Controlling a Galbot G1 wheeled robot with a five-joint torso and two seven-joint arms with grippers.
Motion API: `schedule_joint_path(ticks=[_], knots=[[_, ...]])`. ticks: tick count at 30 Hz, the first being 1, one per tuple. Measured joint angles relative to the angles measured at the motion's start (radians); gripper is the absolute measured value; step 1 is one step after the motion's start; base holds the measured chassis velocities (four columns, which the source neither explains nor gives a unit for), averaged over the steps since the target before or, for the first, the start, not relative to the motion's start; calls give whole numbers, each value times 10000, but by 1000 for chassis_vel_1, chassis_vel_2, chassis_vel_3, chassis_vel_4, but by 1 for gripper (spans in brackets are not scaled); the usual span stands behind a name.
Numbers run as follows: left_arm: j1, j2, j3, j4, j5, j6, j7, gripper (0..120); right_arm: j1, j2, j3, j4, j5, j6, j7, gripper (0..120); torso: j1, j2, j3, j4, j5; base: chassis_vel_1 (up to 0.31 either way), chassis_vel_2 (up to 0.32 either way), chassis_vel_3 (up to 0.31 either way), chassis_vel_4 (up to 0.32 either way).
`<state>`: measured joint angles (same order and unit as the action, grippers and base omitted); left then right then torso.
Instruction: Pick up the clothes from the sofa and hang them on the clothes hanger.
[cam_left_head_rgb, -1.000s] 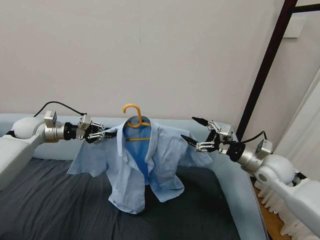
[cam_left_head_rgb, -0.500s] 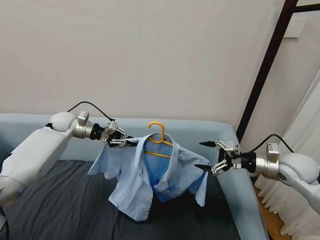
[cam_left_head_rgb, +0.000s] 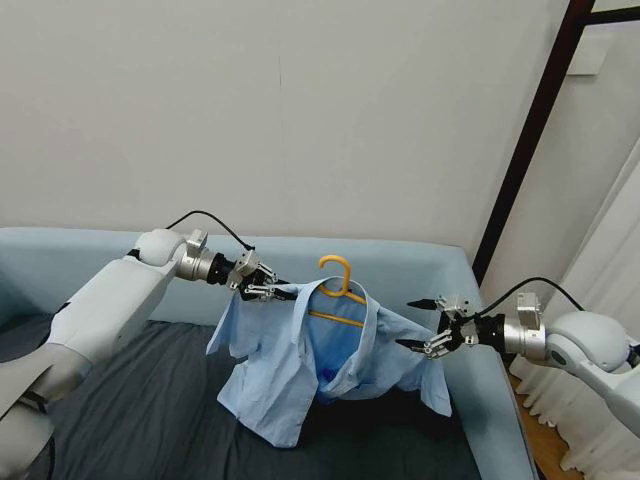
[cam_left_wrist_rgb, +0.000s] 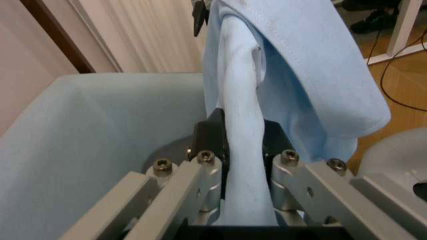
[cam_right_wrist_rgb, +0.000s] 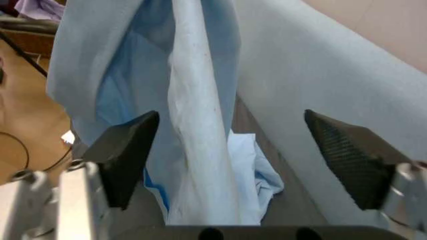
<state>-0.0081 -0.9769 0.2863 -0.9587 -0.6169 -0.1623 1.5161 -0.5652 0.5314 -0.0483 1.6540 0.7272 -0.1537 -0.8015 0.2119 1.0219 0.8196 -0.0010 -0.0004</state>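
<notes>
The left gripper (cam_left_head_rgb: 264, 290) is pinched tight on one shoulder of the one soft light blue shirt with a collar (cam_left_head_rgb: 290, 370). In the left wrist view, a fold of the cloth is squeezed between its two metal fingers (cam_left_wrist_rgb: 207, 170). The left arm reaches out over the sofa from the left.

The right gripper (cam_left_head_rgb: 406, 324) is on the other side of the shirt, just by the other sleeve. Its two black fingers (cam_right_wrist_rgb: 127, 147) are spread wide. In the right wrist view, the sleeve cloth hangs between them, but they are not squeezing it.

The shirt is held up at the top, over the seat. It hangs on one orange plastic hanger with a curved hook (cam_left_head_rgb: 338, 319). The hook sticks up above the collar. The shirt's bottom edge droops down onto the seat.

Under it is one pale blue sofa (cam_left_head_rgb: 60, 260) with a dark grey seat cushion (cam_left_head_rgb: 130, 400). Behind the sofa is a plain white wall (cam_left_head_rgb: 300, 120). One dark slanted pole (cam_left_head_rgb: 530, 140) stands on the right.
</notes>
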Motion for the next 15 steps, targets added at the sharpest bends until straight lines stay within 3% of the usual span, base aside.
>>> schedule_joint_path(ticks=[15], knots=[[-197, -917, 168, 680, 203, -128, 72, 8, 135, 285, 97, -492, -409, 61, -1548, 26, 1, 0, 0, -3, -1, 0, 0, 0, 0]])
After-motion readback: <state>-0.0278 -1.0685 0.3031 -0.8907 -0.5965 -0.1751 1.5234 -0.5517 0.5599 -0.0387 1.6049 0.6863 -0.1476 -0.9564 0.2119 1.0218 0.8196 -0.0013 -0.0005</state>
